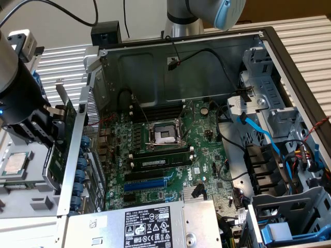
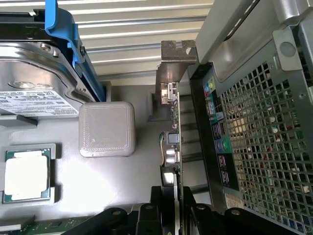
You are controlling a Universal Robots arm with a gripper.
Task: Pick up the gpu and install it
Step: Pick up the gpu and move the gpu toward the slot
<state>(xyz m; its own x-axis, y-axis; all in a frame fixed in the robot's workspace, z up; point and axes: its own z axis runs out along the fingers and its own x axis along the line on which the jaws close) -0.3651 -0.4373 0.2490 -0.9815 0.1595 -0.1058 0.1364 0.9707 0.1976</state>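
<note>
The fingers (image 2: pixel 165 201) are gripping the gpu (image 2: pixel 175 147), closed against both faces of its thin green board, so the card is standing edge-on between them. The card's silver end bracket (image 2: pixel 178 51) is pointing away from the fingers. The gpu is being held outside the open computer case (image 1: pixel 145 62), just beside the case's perforated wall (image 2: pixel 264 147) and apart from the motherboard (image 1: pixel 170 150) inside. On the side of the fingers opposite the case, a processor (image 2: pixel 27 174), a grey square block (image 2: pixel 106 128) and a hard drive (image 2: pixel 34 93) in a blue carrier (image 2: pixel 73 44) are lying on a grey tray (image 2: pixel 122 178).
</note>
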